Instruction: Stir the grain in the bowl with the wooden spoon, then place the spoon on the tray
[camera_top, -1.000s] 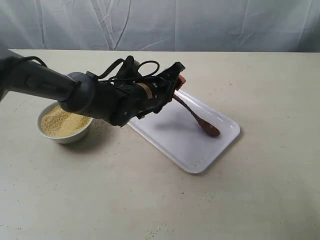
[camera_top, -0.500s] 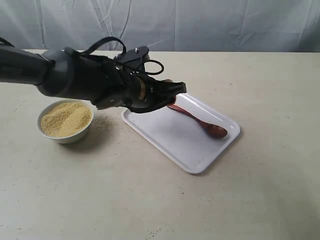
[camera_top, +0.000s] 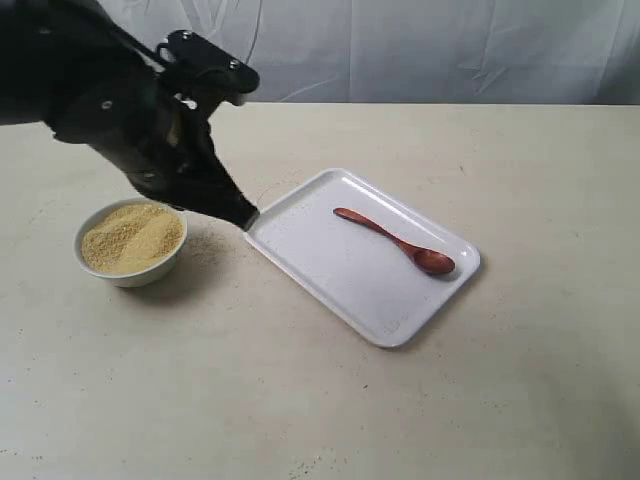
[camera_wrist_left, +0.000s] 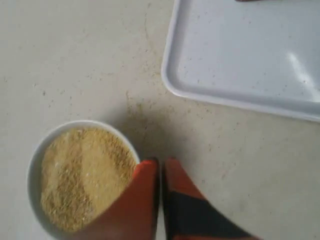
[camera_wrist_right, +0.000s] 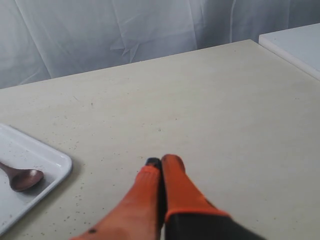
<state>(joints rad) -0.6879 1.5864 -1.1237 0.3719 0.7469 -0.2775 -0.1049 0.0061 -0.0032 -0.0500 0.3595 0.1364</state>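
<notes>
- The spoon (camera_top: 395, 238) lies flat in the tray (camera_top: 330, 270). Its scoop points to about 4 o'clock and its handle to 10 o'clock, and nothing grips it.
- The bowl (camera_top: 128, 275) of grain (camera_top: 130, 237) stands on the table (camera_top: 500, 380) at the tray's 9 o'clock, apart from it.
- The left gripper (camera_wrist_left: 160, 162) is empty, its fingers pressed together. It hangs over bare table between bowl and tray.
- The right gripper (camera_wrist_right: 161, 161) is likewise pinched closed on nothing. It is over bare table, with the tray's scoop end at its 9 o'clock.
- Judgement: the placing looks done, so the step in hand is getting the left arm clear.
- To do that well, no lift is needed before swinging, since the fingertips sit well above the bowl's rim and the tray's 9 o'clock corner.
- A sideways sweep at this height would pass clear over the bowl and the tray.
- Keeping the fingers closed makes the tip slimmer on the way out.
- Hard to tell: in the exterior view the dark left arm covers part of the table at the bowl's 12 o'clock. There its tip seems to meet the tray corner, but it is well above it.
- The left wrist view shows only a sliver of the spoon at its edge.
- The right arm is absent from the exterior view.
- Whether the grain was well stirred cannot be read from its surface.
- Specks on the table between bowl and tray may be stray grain, but they are too small to be sure.
</notes>
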